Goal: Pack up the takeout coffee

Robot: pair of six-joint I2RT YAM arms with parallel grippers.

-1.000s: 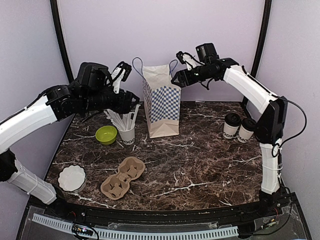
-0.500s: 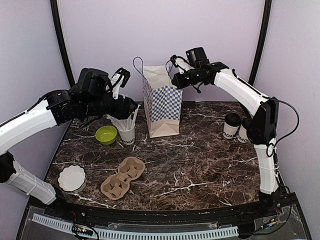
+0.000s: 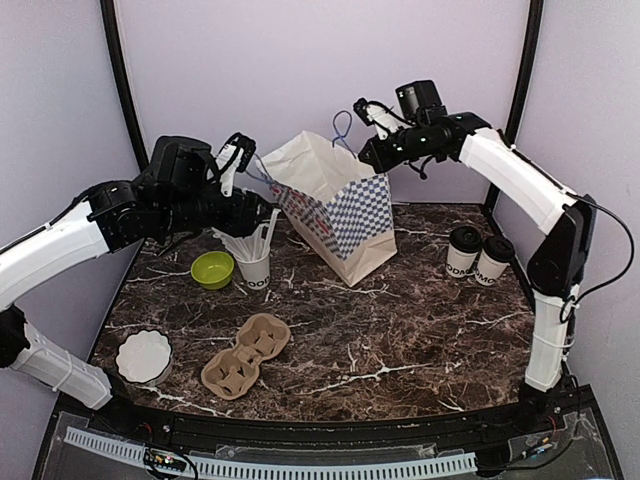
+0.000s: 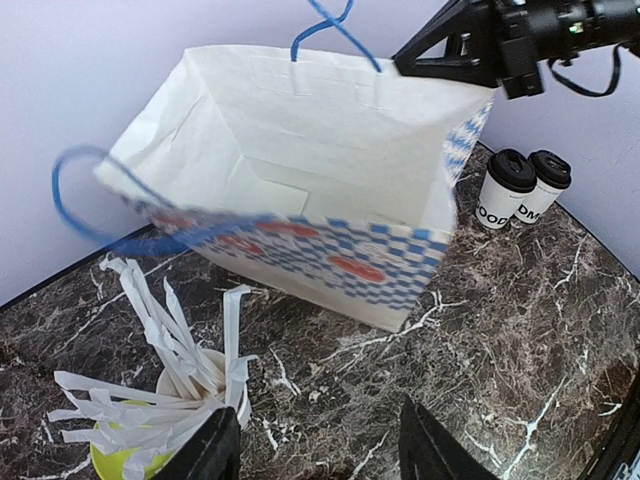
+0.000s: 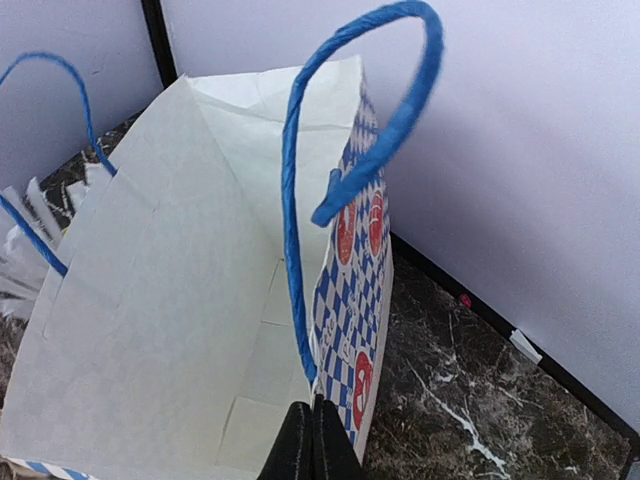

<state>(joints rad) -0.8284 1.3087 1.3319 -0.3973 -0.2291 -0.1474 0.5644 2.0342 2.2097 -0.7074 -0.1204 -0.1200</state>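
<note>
Right end effector (image 5: 310, 428) pinches the creased, blue-checkered paper bag (image 3: 350, 222); left end effector (image 4: 318, 442) gapes.

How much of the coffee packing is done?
Only the start. The bag stands tipped with its mouth wide open, and the right tool is pinching its rim. The two coffee cups are on the table, lids on, so both must still go in.
</note>
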